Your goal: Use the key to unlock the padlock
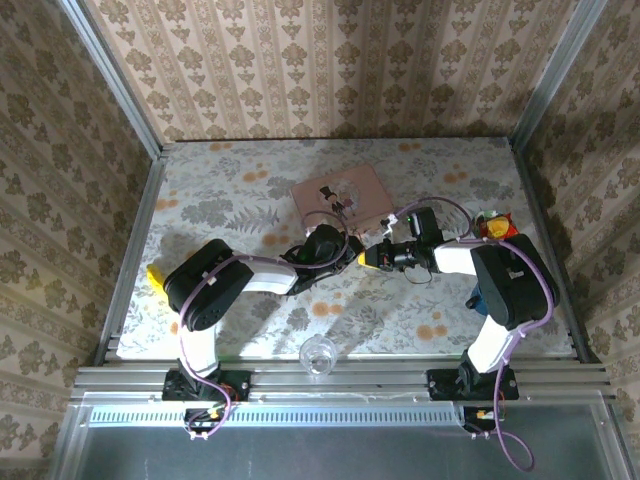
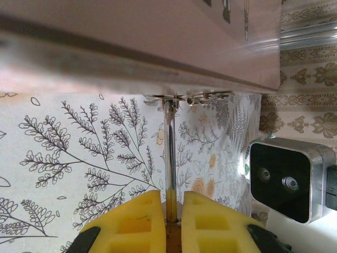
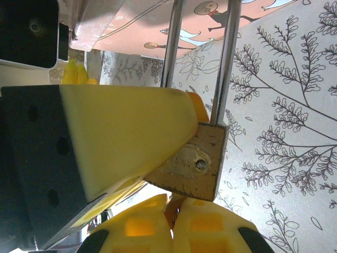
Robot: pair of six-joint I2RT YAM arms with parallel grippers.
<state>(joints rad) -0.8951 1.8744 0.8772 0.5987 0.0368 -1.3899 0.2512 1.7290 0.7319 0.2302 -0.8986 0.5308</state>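
Note:
The padlock [image 3: 194, 164] is a small brass block with a silvery shackle [image 3: 226, 58]. It hangs over the table's middle, just in front of the pink box. My left gripper [image 2: 171, 199] is shut on the padlock's body, and the shackle's rod [image 2: 169, 147] sticks straight out from between its yellow fingers [image 2: 131, 221]. My right gripper [image 3: 181, 205] sits close beside the padlock. It is shut on a thin sliver, the key [image 3: 183, 206], which reaches over to the lock's bottom end and is mostly hidden. In the top view the left gripper [image 1: 350, 252] and right gripper [image 1: 368, 259] meet tip to tip.
The pink box [image 1: 338, 195] lies flat just behind both grippers, close to the shackle's end [image 2: 174, 97]. A clear glass [image 1: 318, 355] stands at the near edge. A colourful packet [image 1: 493, 226] lies far right and a yellow object [image 1: 156, 277] far left.

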